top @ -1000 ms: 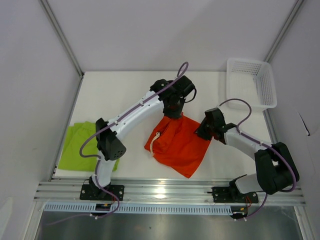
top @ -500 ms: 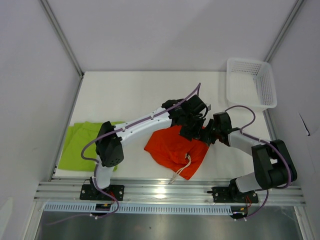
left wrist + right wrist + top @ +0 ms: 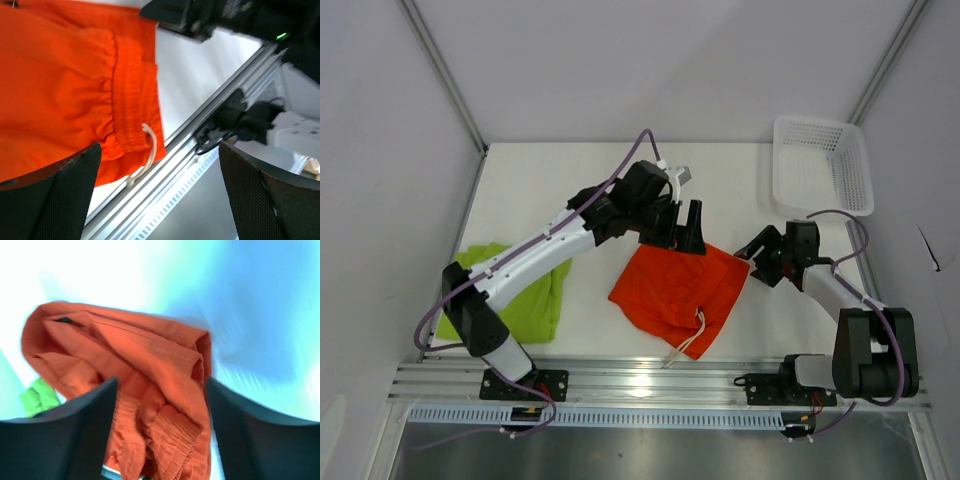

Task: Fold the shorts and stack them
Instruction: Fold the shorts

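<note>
While the orange-red shorts (image 3: 672, 288) lie bunched on the tabletop (image 3: 550, 190), white drawstrings (image 3: 692, 336) trailing at their 6 o'clock edge, the left claw (image 3: 682, 236) hangs over their 12 o'clock edge, spread wide and holding nothing. The right claw (image 3: 756, 262) (jaws parted, nothing gripped) sits at their 3 o'clock corner. The lime green shorts (image 3: 525, 292) lie flat toward 9 o'clock, apart from them.

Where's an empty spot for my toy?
Bare: the far side of the table, behind the left arm, left of the basket. Also a small patch between the orange shorts and the right arm. Crowded: the shorts' far edge, by the left hand and right hand.
</note>
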### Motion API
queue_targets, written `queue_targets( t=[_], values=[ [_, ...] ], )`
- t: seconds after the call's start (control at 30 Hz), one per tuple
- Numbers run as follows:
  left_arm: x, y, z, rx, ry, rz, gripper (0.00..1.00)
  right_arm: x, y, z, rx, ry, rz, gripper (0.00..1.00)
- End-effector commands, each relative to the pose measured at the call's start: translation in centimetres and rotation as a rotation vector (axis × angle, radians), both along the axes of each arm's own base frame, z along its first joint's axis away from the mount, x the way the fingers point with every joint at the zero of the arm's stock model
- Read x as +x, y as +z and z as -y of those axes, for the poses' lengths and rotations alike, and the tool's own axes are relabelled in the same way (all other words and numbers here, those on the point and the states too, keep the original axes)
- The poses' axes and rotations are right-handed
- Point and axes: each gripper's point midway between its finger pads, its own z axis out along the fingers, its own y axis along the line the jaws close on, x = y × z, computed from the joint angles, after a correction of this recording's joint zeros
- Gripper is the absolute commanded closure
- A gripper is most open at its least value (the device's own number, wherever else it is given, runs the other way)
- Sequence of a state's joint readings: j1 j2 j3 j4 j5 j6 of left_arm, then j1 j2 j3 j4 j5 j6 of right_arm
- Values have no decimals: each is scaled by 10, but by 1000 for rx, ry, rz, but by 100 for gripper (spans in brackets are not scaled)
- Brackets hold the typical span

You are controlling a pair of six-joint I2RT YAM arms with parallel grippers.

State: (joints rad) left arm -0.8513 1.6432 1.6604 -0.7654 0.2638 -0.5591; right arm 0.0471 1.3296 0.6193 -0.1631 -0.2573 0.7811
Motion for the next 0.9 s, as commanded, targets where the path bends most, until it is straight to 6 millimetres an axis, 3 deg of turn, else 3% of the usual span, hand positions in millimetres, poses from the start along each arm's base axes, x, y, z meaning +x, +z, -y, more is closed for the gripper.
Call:
queue_targets(
  t=[0.0, 0.07, 0.23, 0.43, 0.7, 0.87],
  values=[
    [-7, -23, -10, 46, -17, 36, 1, -1, 25, 0, 38, 50, 86, 23],
    [-12, -45, -12, 93, -13, 51, 1, -7, 35, -10, 87, 89, 142, 21],
    [-24, -75, -9, 206, 2, 119, 2, -11, 44, -30, 183, 187, 203, 23],
    [-32, -89, 5, 262, 9, 207, 2, -2, 38, -38, 189, 285, 229, 28],
    [-24, -105, 14, 360, 24, 310, 3, 4, 38, -50, 236, 385, 290, 34],
    [-38, -111, 23, 364, -19, 346, 3, 7, 30, -59, 252, 427, 294, 39]
  ],
)
